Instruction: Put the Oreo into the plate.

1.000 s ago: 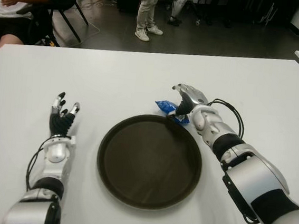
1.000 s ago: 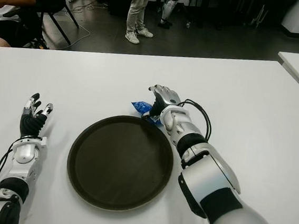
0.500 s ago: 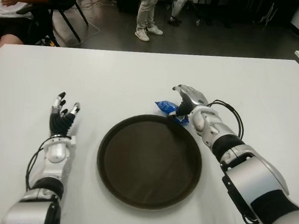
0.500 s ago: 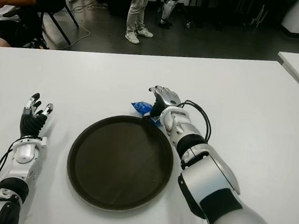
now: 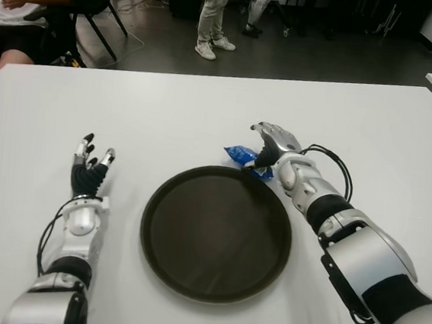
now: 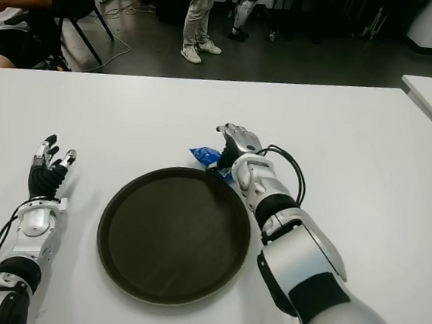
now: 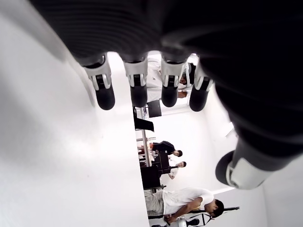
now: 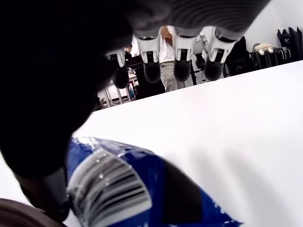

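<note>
Reaching over the packet, not yet gripping

Right hand's fingers (image 8: 182,64) are stretched out over the blue Oreo packet (image 5: 241,156), tips well above the white table (image 5: 206,107) in the right wrist view, with open space under them. The thumb shows down beside the packet's barcode end; I can't tell if it touches. Nothing is clamped, so I read the right hand (image 5: 273,144) as open and empty.

The packet lies flat on the table just beyond the far rim of the dark round plate (image 5: 155,202), touching or nearly touching that rim on the right-hand side. It sits under and slightly left of the right palm, on the plate side of the fingers. Its long axis looks to run roughly along the plate's rim, left to right, though the hand covers its right end.

Right hand is much the nearer. Left hand (image 5: 90,167) shows well off to the left of the plate, fingers straight and spread, holding nothing.

Judgement: the grasp comes next. Fingers need to close down across the packet's short side, then a short carry toward the robot puts it over the plate. Risk: the thin wrapper slides or gets pushed against the rim.
</note>
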Robot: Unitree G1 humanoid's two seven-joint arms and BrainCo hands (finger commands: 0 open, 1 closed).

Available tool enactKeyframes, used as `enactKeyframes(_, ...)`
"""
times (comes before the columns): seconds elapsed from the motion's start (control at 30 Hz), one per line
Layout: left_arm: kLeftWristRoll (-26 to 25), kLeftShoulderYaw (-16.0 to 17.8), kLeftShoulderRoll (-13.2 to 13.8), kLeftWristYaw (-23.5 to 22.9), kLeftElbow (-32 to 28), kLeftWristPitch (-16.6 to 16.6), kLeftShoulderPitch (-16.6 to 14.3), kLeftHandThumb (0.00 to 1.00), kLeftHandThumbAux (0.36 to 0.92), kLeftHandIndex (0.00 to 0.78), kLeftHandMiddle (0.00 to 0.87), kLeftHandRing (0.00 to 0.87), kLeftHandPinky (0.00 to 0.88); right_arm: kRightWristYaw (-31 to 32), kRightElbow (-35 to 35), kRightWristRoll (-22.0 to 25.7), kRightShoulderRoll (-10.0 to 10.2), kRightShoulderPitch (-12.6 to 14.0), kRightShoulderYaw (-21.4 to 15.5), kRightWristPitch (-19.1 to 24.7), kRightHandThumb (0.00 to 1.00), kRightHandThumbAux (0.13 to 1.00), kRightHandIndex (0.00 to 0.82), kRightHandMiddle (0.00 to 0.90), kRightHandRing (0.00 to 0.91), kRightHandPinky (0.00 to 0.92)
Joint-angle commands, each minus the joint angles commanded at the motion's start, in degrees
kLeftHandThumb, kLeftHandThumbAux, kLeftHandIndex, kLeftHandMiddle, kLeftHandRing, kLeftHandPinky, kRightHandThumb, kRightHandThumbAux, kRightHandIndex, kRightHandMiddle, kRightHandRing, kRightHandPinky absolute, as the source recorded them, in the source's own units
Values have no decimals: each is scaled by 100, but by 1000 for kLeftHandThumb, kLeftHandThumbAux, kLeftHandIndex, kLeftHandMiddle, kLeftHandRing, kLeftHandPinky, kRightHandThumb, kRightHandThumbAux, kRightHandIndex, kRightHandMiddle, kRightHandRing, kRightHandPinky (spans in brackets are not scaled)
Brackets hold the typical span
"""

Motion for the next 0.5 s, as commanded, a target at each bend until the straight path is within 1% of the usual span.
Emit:
enactKeyframes(0.3, 13, -15, -21, -10, -31, -71, 4, 327, 622, 0, 8, 0, 0, 42, 4, -31, -23, -9, 42, 5, 0, 733, 0, 0, 0, 0)
enactKeyframes(0.5, -19, -2, -31, -64, -60, -80, 13, 325, 621, 2, 7, 0, 0, 14, 7, -37, -37, 4, 56, -7, 0, 741, 0, 0, 0, 0)
